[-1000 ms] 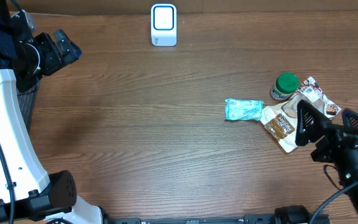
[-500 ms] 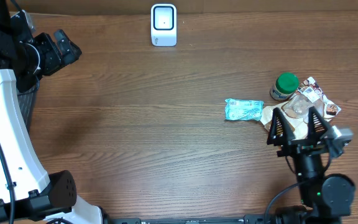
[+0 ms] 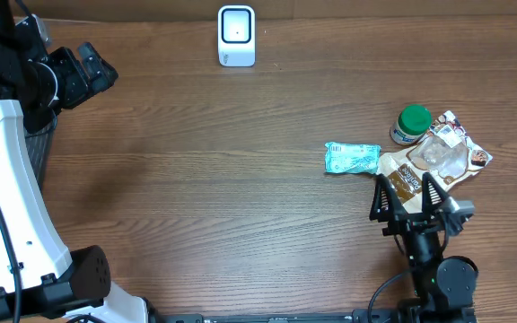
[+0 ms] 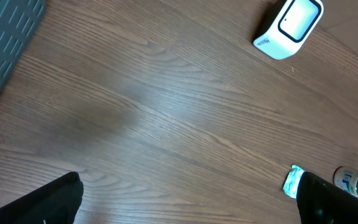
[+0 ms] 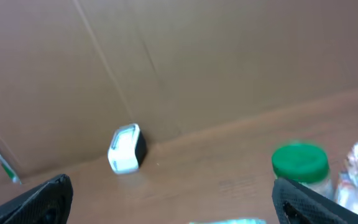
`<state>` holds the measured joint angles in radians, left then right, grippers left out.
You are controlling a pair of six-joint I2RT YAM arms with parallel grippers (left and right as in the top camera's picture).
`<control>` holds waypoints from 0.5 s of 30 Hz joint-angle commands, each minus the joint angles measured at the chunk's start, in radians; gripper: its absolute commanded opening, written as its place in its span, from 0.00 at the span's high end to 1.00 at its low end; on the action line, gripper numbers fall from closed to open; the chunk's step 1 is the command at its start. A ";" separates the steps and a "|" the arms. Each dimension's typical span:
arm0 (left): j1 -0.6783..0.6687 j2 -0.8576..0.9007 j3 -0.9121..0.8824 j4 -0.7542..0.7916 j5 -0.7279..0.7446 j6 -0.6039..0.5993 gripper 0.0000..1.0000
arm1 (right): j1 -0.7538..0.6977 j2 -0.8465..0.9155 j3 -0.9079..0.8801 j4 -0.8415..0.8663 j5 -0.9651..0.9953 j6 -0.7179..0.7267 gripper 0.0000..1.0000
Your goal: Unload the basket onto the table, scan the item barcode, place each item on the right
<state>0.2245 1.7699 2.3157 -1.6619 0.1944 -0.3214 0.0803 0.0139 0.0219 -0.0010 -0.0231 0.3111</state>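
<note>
Right gripper [image 3: 403, 178] hovers at the near edge of the little heap of goods on the right of the tabletop [image 3: 223, 188]. Its fingers [image 3: 383, 201] are spread fully wide, with nothing between them. Left gripper [image 3: 97, 66] sits far off at the back-left corner, also wide open and empty.

Just past the right fingertips lies a brown snack pouch [image 3: 404, 178], flat on the wood. A teal packet [image 3: 352, 158] lies just beside its left edge and the pouch has a clear crinkly window. Behind them stands a green-lidded jar [image 3: 412, 124]. The white barcode scanner [image 3: 236, 36] waits at the far edge, well apart from all of them.

The pouch and packet look light, soft and slick, and they will likely buckle. A pinch on a raised edge or sealed seam seems safest, not the flat face. The jar looks stiff and heavier, so its sides below the lid are the place to grip. I cannot tell where any barcode sits.
</note>
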 commanded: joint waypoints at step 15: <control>0.002 0.009 0.003 -0.002 0.005 0.011 0.00 | 0.010 -0.011 -0.014 -0.081 -0.005 0.003 0.00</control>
<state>0.2245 1.7699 2.3157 -1.6619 0.1947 -0.3214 0.0860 0.0128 0.0189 -0.0841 -0.0246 0.3107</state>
